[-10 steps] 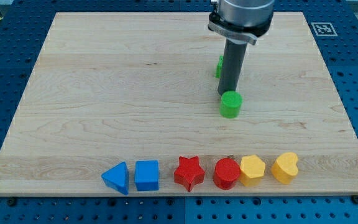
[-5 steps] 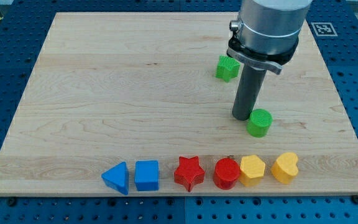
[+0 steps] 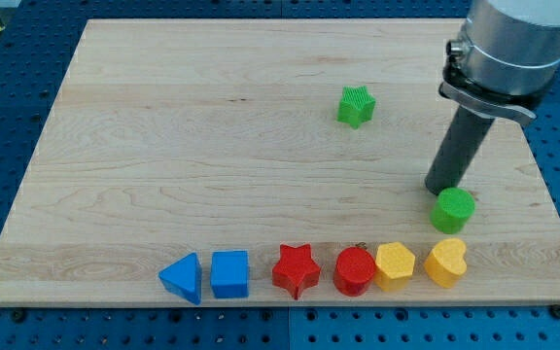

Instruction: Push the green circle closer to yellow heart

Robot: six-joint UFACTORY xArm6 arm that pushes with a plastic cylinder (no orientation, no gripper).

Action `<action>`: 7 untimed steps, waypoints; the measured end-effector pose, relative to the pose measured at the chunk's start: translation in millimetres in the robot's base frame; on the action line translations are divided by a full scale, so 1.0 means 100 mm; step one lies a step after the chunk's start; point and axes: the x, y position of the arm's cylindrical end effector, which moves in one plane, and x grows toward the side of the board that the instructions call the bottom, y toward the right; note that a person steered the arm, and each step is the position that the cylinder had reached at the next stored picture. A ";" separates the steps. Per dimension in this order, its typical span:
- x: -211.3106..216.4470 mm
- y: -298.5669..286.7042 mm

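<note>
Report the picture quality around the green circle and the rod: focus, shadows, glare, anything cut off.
Camera view: sharp throughout, no motion blur; light is even and soft, with only faint shadows under the green circle and yellow heart. No glare on the wooden board. My tip is clear, at the circle's upper left; the arm's upper body is cropped by the view's top edge.

My tip (image 3: 442, 188) is down on the wooden counter (image 3: 163, 146), touching the upper-left edge of the green circle block (image 3: 452, 210). The circle sits just above the yellow heart block (image 3: 445, 262), apart from it. Bottom row from the view's left: blue triangle block (image 3: 182, 278), blue square block (image 3: 229, 274), red star block (image 3: 296, 269), red circle block (image 3: 355, 270), yellow hexagon block (image 3: 395, 265), then the heart. Green star block (image 3: 356, 105) sits alone toward the view's top.
</note>
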 end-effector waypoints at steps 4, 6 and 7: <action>0.03 -0.10; 0.27 0.00; 0.35 0.08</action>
